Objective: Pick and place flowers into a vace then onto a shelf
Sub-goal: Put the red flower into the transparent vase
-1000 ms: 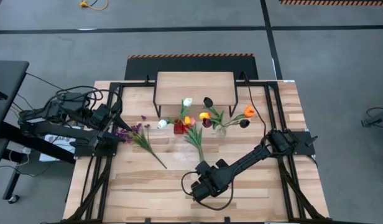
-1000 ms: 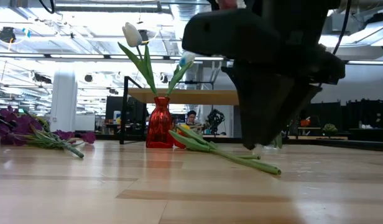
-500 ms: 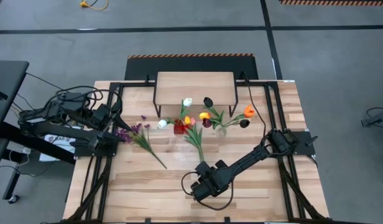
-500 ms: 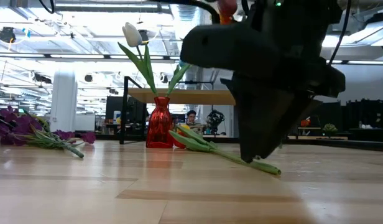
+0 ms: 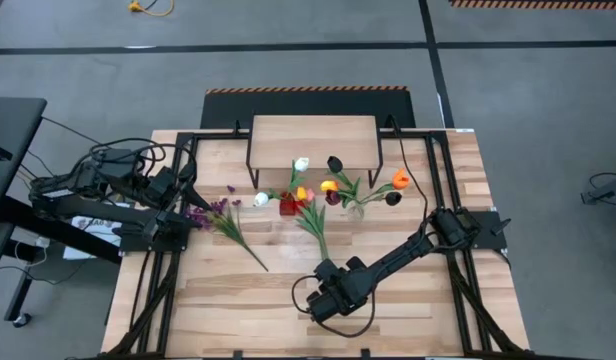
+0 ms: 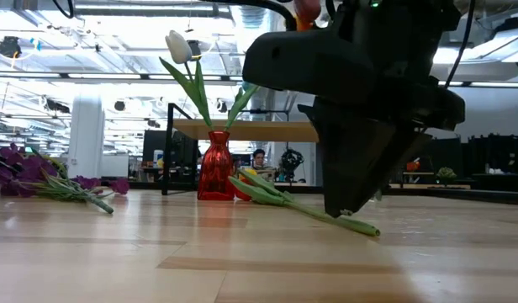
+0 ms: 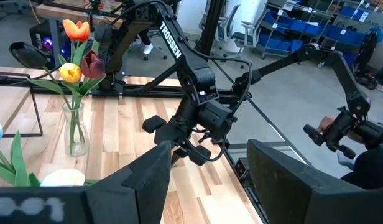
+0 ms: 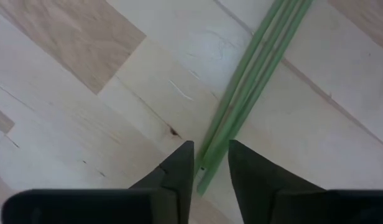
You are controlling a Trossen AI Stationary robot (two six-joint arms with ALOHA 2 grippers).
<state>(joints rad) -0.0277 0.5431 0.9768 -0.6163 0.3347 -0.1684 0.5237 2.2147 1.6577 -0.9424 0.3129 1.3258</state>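
Lower than a second ago, the right hand (image 5: 326,272) sits over the stem ends on the table (image 5: 228,300). Low view: it (image 6: 347,209) meets the lying tulips (image 6: 280,200). Right wrist: fingers (image 8: 179,163) straddle stems (image 8: 250,78), narrowly apart. Left hand (image 7: 204,180) open, idle.

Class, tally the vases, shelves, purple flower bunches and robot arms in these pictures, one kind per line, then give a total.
Vases: 2 (red vase, clear vase)
Shelf: 1
Purple bunch: 1
Robot arms: 2 (left arm, right arm)
Total: 6
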